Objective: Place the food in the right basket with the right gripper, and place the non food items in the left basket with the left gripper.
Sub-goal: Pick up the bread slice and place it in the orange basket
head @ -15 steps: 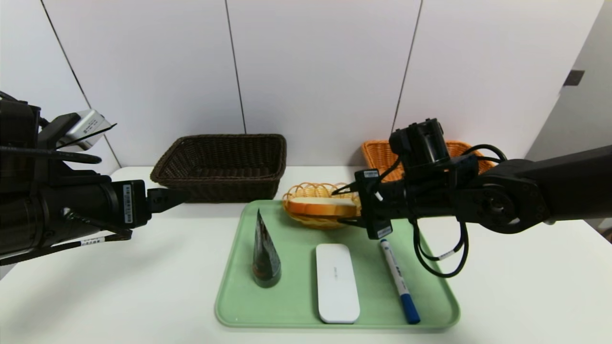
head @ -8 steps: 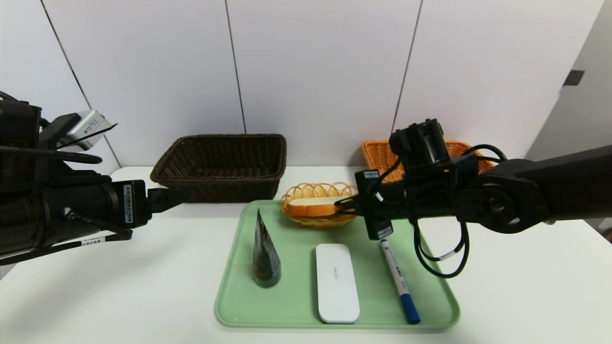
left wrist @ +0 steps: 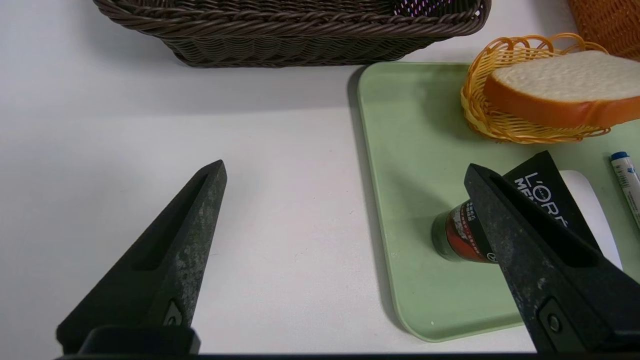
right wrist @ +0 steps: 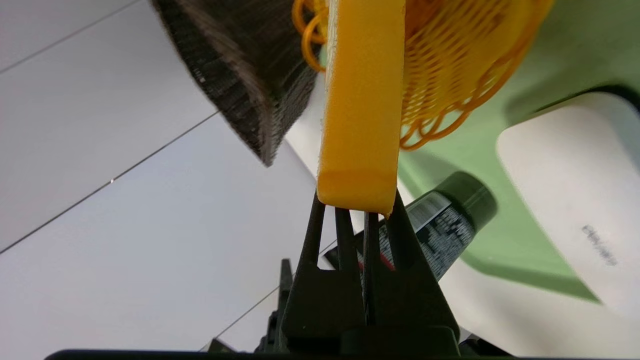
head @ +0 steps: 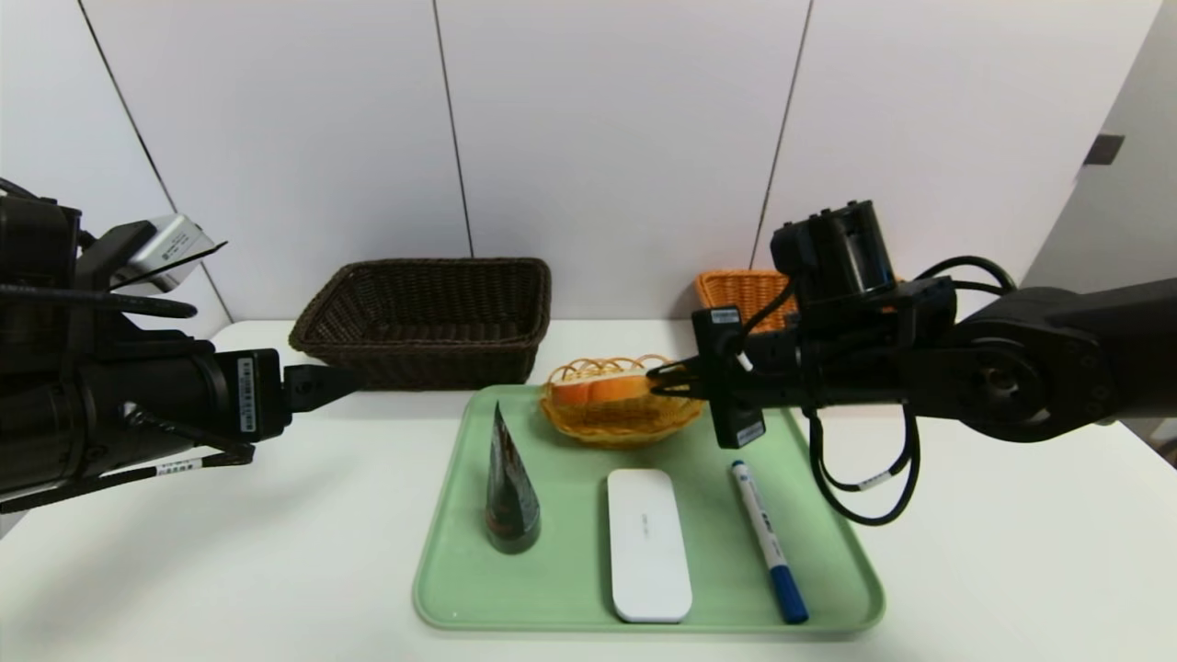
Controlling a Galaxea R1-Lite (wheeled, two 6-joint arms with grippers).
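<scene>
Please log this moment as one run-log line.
right gripper: shut on bread slice, over small round basket | left gripper: open, parked left of tray | orange basket: no bread yet

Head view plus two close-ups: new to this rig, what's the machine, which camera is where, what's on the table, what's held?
It is a two-armed robot. The wide picture comes from its head; each close-up comes from a camera on one wrist. On the table sits a green tray with a dark tube, a white case, a marker and a small yellow basket. Behind stand a brown basket and an orange basket. The right hand is shut on the bread, over the small basket. The left hand waits open at the left.
</scene>
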